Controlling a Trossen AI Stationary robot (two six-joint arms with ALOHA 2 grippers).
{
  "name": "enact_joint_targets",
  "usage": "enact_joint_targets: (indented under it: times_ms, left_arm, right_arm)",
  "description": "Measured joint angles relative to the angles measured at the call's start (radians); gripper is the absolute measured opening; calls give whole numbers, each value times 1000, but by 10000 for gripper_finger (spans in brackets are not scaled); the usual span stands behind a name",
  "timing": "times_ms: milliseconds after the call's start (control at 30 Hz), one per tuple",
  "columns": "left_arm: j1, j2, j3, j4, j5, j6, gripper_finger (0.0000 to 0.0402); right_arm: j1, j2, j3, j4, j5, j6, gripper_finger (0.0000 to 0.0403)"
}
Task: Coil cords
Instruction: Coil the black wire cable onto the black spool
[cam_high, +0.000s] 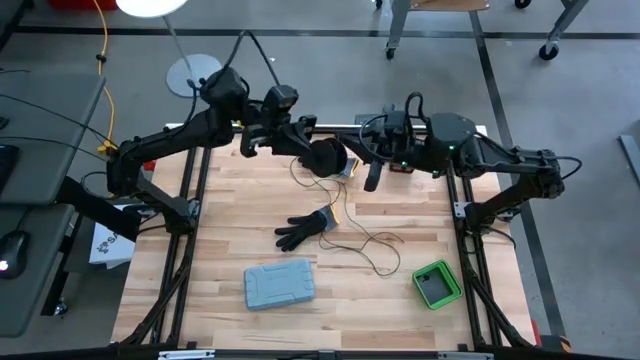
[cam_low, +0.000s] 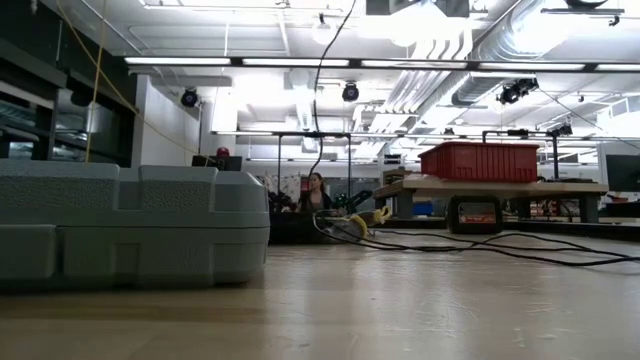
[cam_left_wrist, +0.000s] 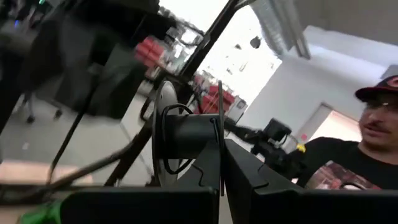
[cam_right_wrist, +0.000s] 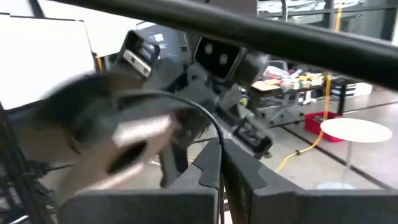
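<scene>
High view: both pincers hang closed at the table's (cam_high: 230, 200) far edge. Left pincer (cam_high: 322, 152) grips a black spool (cam_high: 328, 158); right pincer (cam_high: 372, 178) holds a thin black cord. The cord (cam_high: 362, 240) trails loose from the spool toward the near side.

Bright ceiling lights (cam_low: 300, 62) glare in the low view; both wrist views look motion-blurred, perhaps unfocused.
</scene>
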Motion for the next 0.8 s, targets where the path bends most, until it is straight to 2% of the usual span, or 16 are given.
enact_joint_targets:
  times_ms: [167,467,633,800]
  left_arm:
    - [-16,20,0,121,-40,-59,0]
    - [-53,99,0,349,-77,-215,0]
    - [-78,146,0,515,-98,-295,0]
    - [-74,157,0,581,-173,-249,0]
  right_arm:
    - [-11,33,0,74,-80,30,0]
    - [-11,76,0,195,-93,54,0]
    - [-16,80,0,222,-157,86,0]
    - [-17,81,0,240,-198,125,0]
